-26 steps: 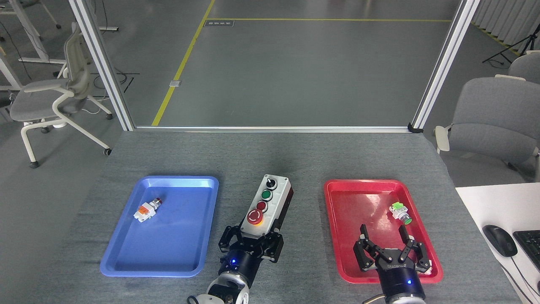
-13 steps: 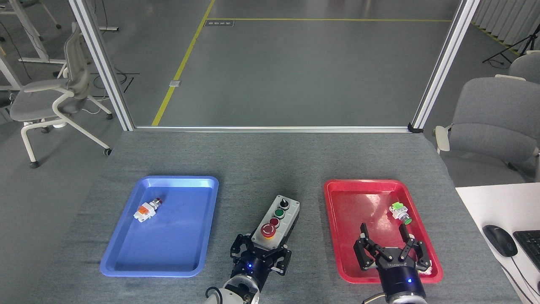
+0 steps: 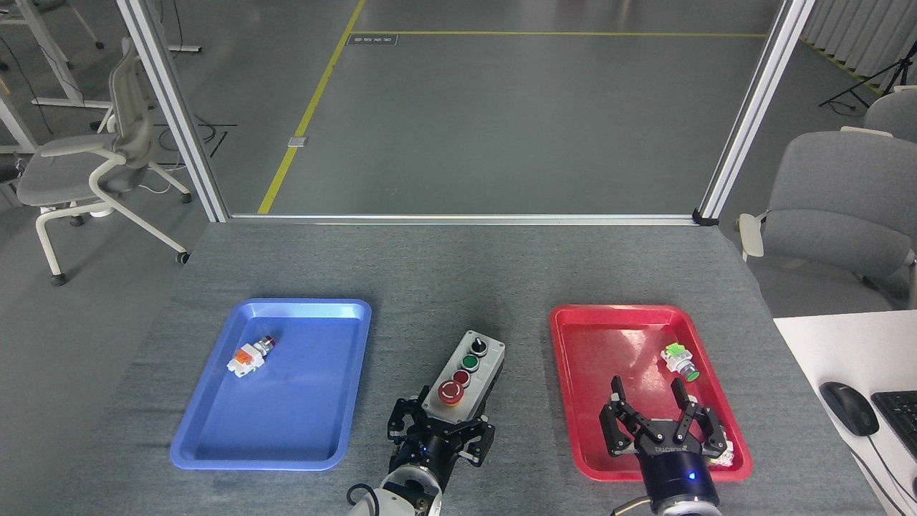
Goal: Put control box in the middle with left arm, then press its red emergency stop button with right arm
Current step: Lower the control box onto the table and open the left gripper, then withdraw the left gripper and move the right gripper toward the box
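Observation:
The control box (image 3: 466, 374) lies on the grey cloth of the middle (image 3: 458, 294), between the two trays, its long side tilted slightly right. Its red emergency stop button (image 3: 450, 392) is the nearest control, facing up. My left gripper (image 3: 440, 424) is shut on the box's near end, claws on both sides. Over the near part of the red tray (image 3: 602, 337), my right gripper (image 3: 653, 410) hangs open and holds nothing, well right of the box.
A blue tray (image 3: 215, 408) on the left holds an orange-and-white pushbutton (image 3: 248, 356). A green pushbutton (image 3: 680, 360) lies in the red tray. A white desk with a mouse (image 3: 848, 407) stands at the right edge; chairs stand beyond the table.
My left gripper pulled the control box nearer and to the right, then lowered it slightly. The right gripper has barely moved.

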